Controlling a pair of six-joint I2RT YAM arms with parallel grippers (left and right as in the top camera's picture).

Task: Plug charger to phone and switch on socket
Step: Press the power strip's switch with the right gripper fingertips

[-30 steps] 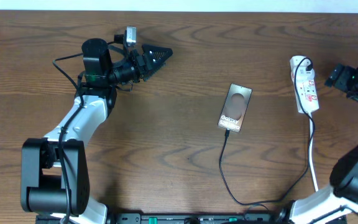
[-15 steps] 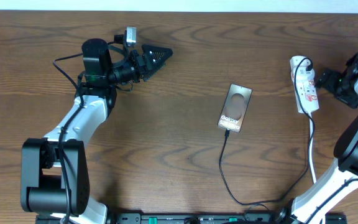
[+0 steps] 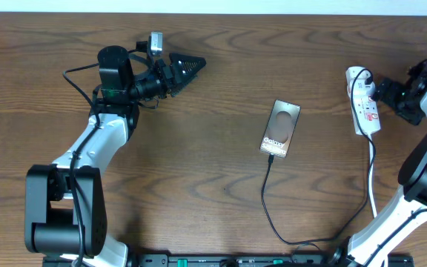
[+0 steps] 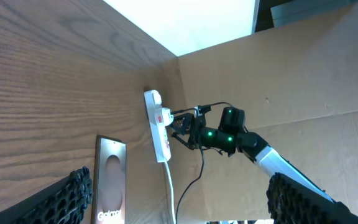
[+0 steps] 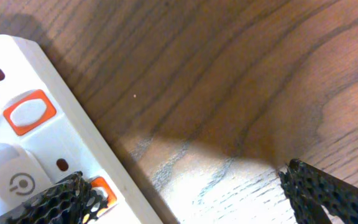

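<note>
The right gripper (image 3: 384, 93) is hovering wide open and empty, the socket (image 3: 363, 104) lying beneath one fingertip, while the left gripper (image 3: 187, 68) is likewise gaping empty.

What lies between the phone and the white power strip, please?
Only bare wooden table, seen in the overhead view. The black charger cable loops around that stretch on the robot's side, from the phone towards the power strip.

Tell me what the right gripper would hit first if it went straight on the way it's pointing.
Probably the socket: the open right gripper points at its long edge from close by. Depth is unclear, so the table beside it could come first.
</note>
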